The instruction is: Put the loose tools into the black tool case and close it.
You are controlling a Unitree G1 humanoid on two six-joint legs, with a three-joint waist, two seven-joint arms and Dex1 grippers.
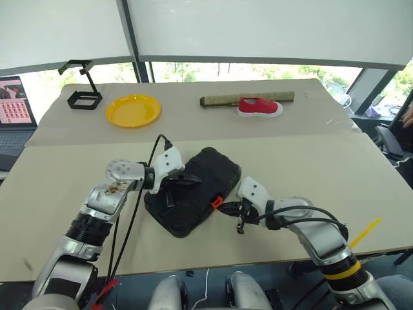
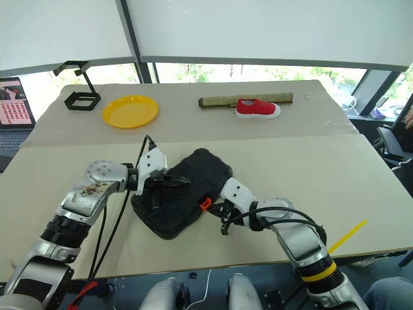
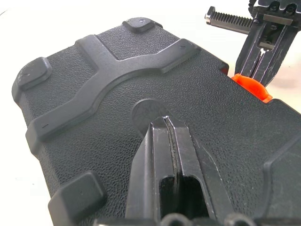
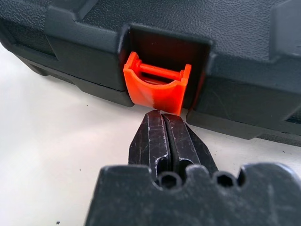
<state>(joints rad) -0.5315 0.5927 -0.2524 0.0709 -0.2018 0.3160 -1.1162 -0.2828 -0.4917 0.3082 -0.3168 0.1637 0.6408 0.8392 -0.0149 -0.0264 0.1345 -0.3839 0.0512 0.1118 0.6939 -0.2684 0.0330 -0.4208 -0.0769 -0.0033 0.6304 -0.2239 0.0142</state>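
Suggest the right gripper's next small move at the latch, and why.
Probably nudge the shut right gripper up against the small orange latch to snap it home: the black plastic tool case is lid-down, the shut left gripper rests on it, and the latch hangs unfastened.

We see the tool case (image 1: pixel 193 190) on the table (image 1: pixel 310 168) nearest us; behind it, plate (image 1: pixel 133 110) left, shoe (image 1: pixel 260 107) right, perhaps touching a bar

I'm looking at an office-like test room: a wide beige desk (image 1: pixel 310 161), big windows (image 1: pixel 258 70) with roller blinds beyond the jaws, a laptop (image 1: pixel 14 110) alongside.
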